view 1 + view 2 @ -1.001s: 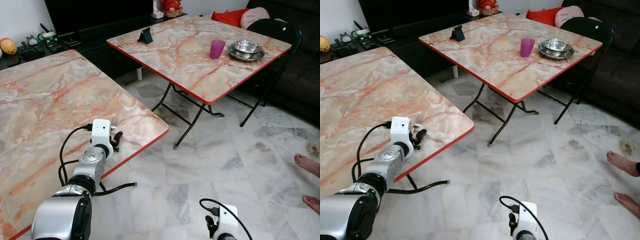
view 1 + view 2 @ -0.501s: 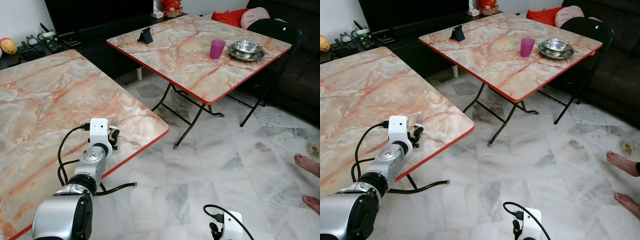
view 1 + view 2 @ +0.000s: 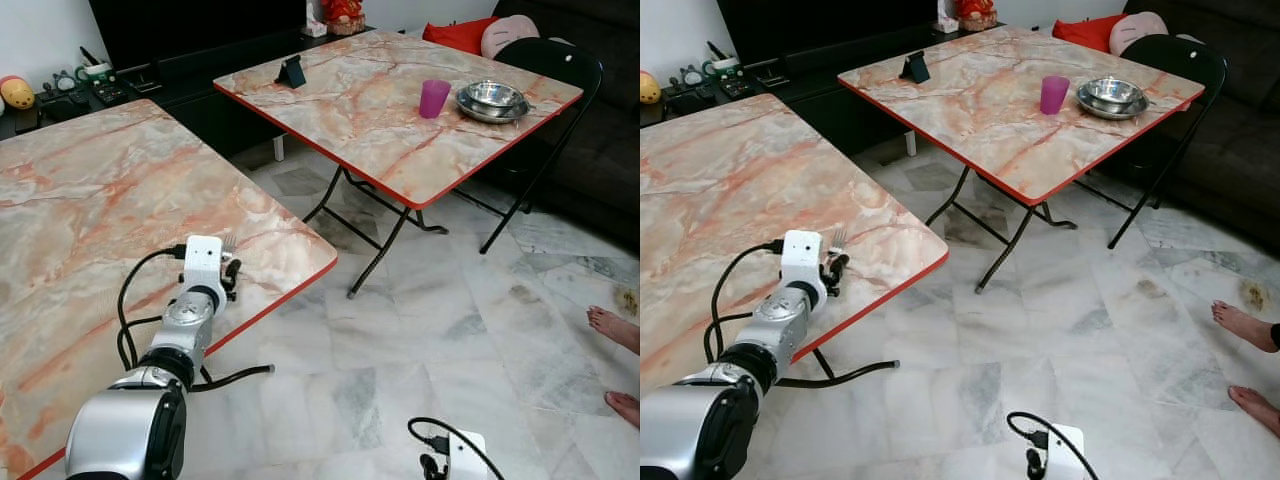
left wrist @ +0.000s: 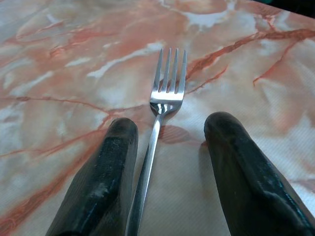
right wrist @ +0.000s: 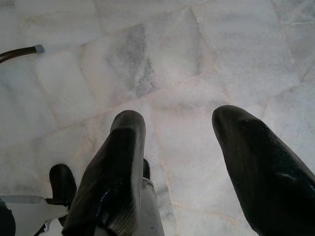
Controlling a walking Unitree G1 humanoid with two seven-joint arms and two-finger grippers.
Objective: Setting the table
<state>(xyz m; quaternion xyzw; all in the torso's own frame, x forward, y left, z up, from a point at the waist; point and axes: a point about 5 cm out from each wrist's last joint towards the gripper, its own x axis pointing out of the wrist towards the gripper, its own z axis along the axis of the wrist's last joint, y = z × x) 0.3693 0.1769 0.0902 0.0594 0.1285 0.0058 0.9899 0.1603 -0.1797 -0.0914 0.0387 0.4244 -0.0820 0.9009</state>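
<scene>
A silver fork (image 4: 167, 74) lies flat on the near marble table (image 3: 90, 200), close to its right corner, tines pointing away from me. My left gripper (image 4: 170, 129) rests low over that corner and is open. Its two black fingers (image 4: 110, 167) straddle the fork's handle, which runs close beside one of them. In the left eye view the fork's tines (image 3: 228, 243) peek out just beyond the left gripper (image 3: 232, 276). My right gripper (image 5: 179, 120) hangs open over the floor tiles with nothing between its fingers.
A second marble table (image 3: 360, 110) stands further off with a purple cup (image 3: 434, 98), stacked steel bowls (image 3: 492, 98) and a small black stand (image 3: 292, 71). A black chair (image 3: 560, 62) sits behind it. A person's bare feet (image 3: 614, 330) are at the right. Pale floor tiles separate the tables.
The left gripper has shifted only slightly around the fork, which stays put on the table. The right wrist has sunk lower at the bottom edge of the view.
</scene>
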